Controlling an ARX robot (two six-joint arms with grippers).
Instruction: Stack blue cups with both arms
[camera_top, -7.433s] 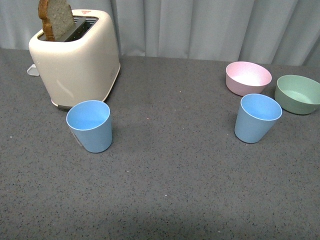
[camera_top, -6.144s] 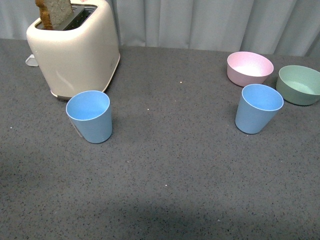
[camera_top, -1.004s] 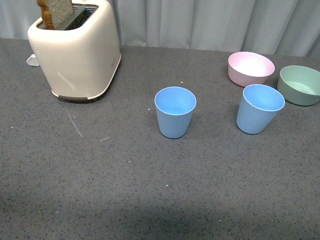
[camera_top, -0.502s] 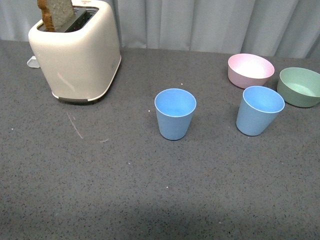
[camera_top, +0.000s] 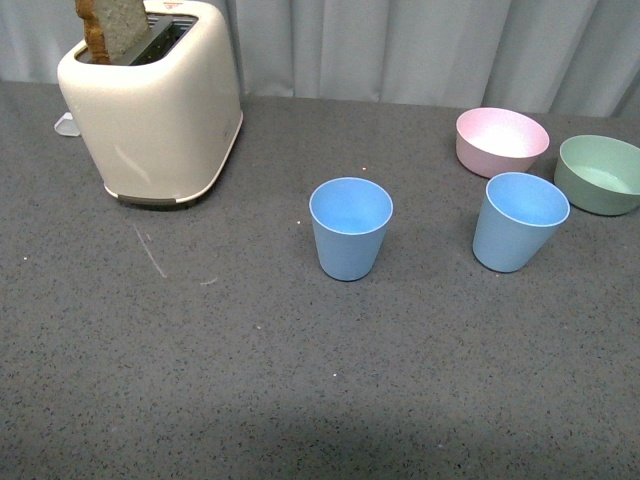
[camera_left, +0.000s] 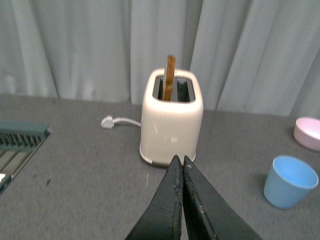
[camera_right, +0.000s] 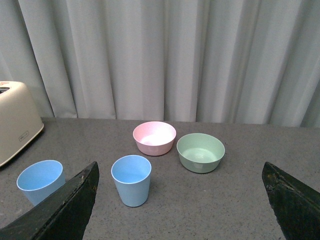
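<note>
Blue cups: two, both upright, mouths up, empty, well apart, not stacked. The middle cup (camera_top: 350, 228) stands alone around the centre of the counter (camera_top: 300, 380). The right-hand cup (camera_top: 518, 222) is toward the counter's right edge, just in front of the pink bowl (camera_top: 501, 140) and near the green bowl (camera_top: 600, 173); it touches neither. The bowls sit side by side at the back right, the green one nearest the right edge. A cream toaster (camera_top: 155, 105) stands at the back left corner with a bread slice (camera_top: 112, 25) sticking up from one slot; its white plug (camera_left: 107, 121) lies on the counter beside it. A grey curtain (camera_top: 400, 45) hangs behind the back edge. Left gripper (camera_left: 179, 165): jaws pressed together, holding nothing, above the counter and pointing at the toaster. Right gripper (camera_right: 179, 172): jaws spread wide, holding nothing, facing the right-hand cup and both bowls. Neither arm shows in the front view.
</note>
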